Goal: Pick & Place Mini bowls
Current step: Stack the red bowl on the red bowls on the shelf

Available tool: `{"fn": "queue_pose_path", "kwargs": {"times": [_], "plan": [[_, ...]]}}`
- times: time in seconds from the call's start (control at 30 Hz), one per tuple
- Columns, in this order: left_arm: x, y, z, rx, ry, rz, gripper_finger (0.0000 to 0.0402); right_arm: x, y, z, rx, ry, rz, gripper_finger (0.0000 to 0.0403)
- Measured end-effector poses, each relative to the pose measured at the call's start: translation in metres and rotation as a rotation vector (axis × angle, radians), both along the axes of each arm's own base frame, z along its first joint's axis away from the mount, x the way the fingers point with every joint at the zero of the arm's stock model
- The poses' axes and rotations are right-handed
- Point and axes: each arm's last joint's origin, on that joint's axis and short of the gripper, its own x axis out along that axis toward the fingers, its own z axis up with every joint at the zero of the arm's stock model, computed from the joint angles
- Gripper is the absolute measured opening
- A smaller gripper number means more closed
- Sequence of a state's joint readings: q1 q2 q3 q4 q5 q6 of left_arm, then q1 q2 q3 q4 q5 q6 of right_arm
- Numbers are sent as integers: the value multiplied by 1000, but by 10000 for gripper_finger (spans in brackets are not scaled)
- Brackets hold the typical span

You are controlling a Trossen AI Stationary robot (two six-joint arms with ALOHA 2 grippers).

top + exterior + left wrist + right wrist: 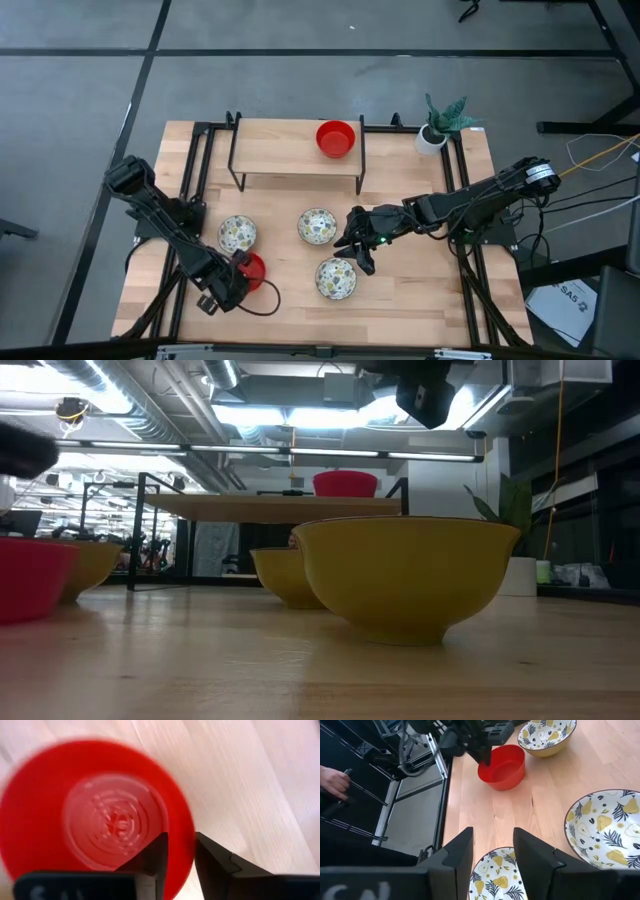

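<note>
Straddling the rim of a red mini bowl (252, 268), the left gripper (236, 272) is closing on its wall at the table's (420, 300) front-left. The bowl is sitting upright, mouth up. The right gripper (357, 248) is hovering open between patterned bowls (336, 278).

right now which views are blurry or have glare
Left wrist view: the red bowl fills the frame, soft and out of focus. Low view: ceiling lights glare, the nearest patterned bowl looms large. High and right wrist views look sharp.

Red bowls (336, 138) plain glossy; patterned bowls (317, 226) white, yellow-pear print.
</note>
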State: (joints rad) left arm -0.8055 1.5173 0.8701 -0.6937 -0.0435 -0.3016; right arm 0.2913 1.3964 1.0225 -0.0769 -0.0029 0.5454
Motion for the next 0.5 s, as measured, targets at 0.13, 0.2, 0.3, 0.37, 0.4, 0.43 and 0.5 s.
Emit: {"fn": "queue_pose_path", "kwargs": {"times": [0.13, 0.2, 0.3, 0.37, 0.4, 0.43, 0.5], "plan": [[5, -3, 8, -6, -45, 44, 37, 0, 0, 0, -3, -1, 1, 140], [6, -3, 9, -17, -39, 85, 12, 0, 0, 0, -3, -1, 1, 140], [6, -3, 9, -30, -31, 149, 4, 0, 0, 0, -3, -1, 1, 140], [6, -3, 9, -32, -33, 183, 2, 0, 0, 0, -3, -1, 1, 140], [6, -3, 9, -34, -33, 198, 2, 0, 0, 0, -4, -1, 1, 140], [6, -3, 9, -35, -32, 207, 2, 0, 0, 0, -4, 0, 1, 140], [6, -3, 9, -41, -29, 224, 3, 0, 0, 0, -4, 0, 1, 140]]}}
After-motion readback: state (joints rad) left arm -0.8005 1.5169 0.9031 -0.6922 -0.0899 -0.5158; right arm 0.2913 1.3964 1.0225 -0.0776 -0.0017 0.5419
